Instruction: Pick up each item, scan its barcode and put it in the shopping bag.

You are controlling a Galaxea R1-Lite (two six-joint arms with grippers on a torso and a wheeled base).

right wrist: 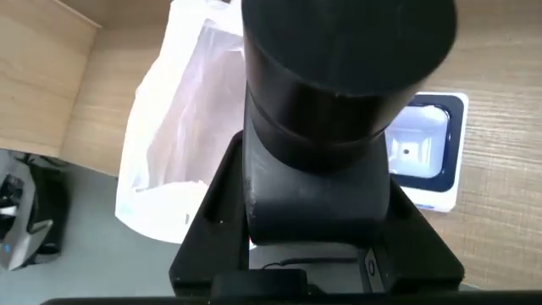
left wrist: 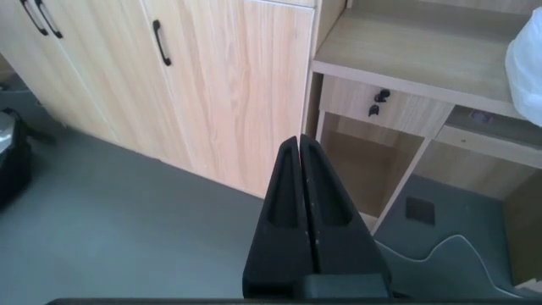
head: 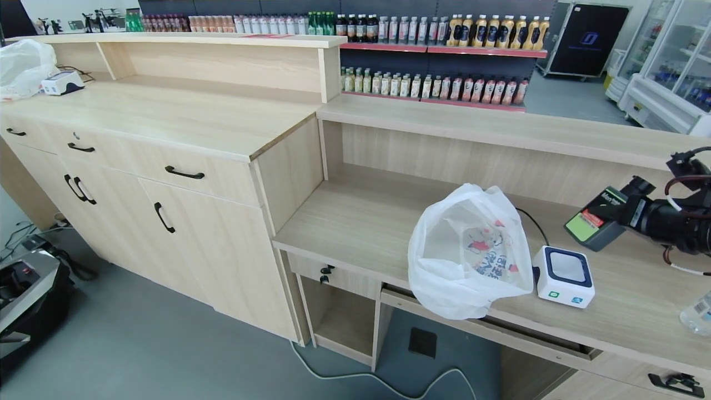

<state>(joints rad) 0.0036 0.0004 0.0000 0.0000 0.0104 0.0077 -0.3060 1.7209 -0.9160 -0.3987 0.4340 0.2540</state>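
My right gripper [head: 617, 215] is shut on a dark container with a green and red label [head: 595, 223], held in the air above the desk, to the right of and higher than the scanner. The right wrist view looks down along that dark container [right wrist: 339, 127] onto the white scanner with its blue-framed window [right wrist: 428, 148] and the white plastic shopping bag [right wrist: 182, 144]. The bag [head: 466, 250] stands open on the desk's front edge, with the scanner [head: 564, 276] touching its right side. My left gripper [left wrist: 301, 182] is shut on nothing, high over the grey floor beside the cabinets.
A clear bottle [head: 697, 314] lies at the desk's right edge. A shallow drawer [head: 500, 328] under the desk stands slightly open. The higher counter [head: 166, 116] to the left carries another white bag [head: 22, 66] and a small device [head: 61, 83]. Stocked shelves [head: 433, 55] stand behind.
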